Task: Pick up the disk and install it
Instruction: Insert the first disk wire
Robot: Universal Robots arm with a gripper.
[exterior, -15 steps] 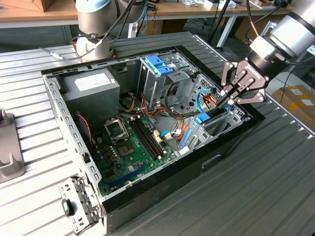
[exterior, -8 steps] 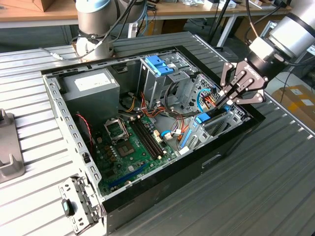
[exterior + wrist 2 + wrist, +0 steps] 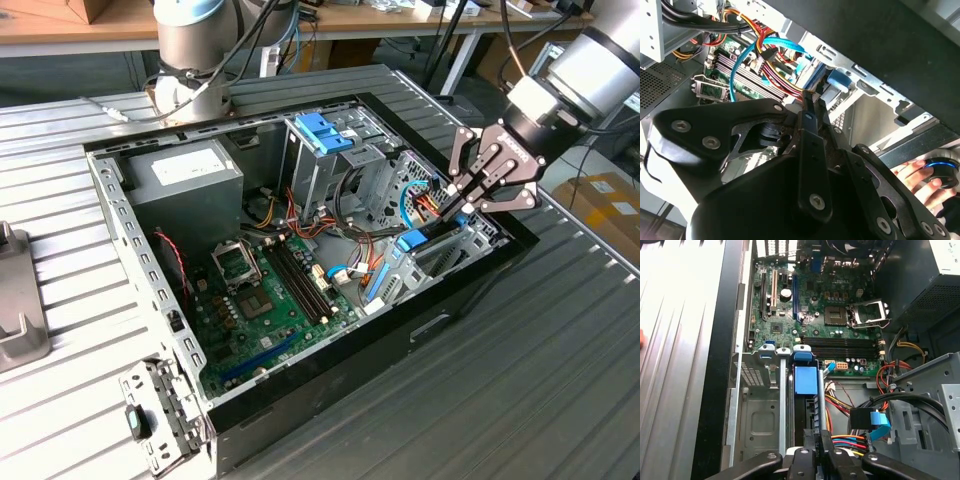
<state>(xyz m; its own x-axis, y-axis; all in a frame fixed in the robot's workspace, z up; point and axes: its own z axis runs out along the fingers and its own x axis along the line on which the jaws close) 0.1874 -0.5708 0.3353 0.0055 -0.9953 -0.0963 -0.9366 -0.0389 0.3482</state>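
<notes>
Ribbed metal desk [image 3: 560, 400] carried an open computer case [image 3: 330, 370], where the disk [image 3: 806, 390] was seen upright in its bay, the gripper [image 3: 462, 197] jaws clamped on its edge; insertion seemed underway, calling for a straight push.

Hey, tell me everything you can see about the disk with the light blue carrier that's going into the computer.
The disk stands on edge in a narrow metal bay at the corner of the open computer case, near the exterior view's right. What shows is mostly its light-blue plastic carrier: a flat blue panel with a blue tab at the end toward the motherboard. The dark body below is largely hidden. The gripper sits at its near end, fingers close around the edge.
</notes>
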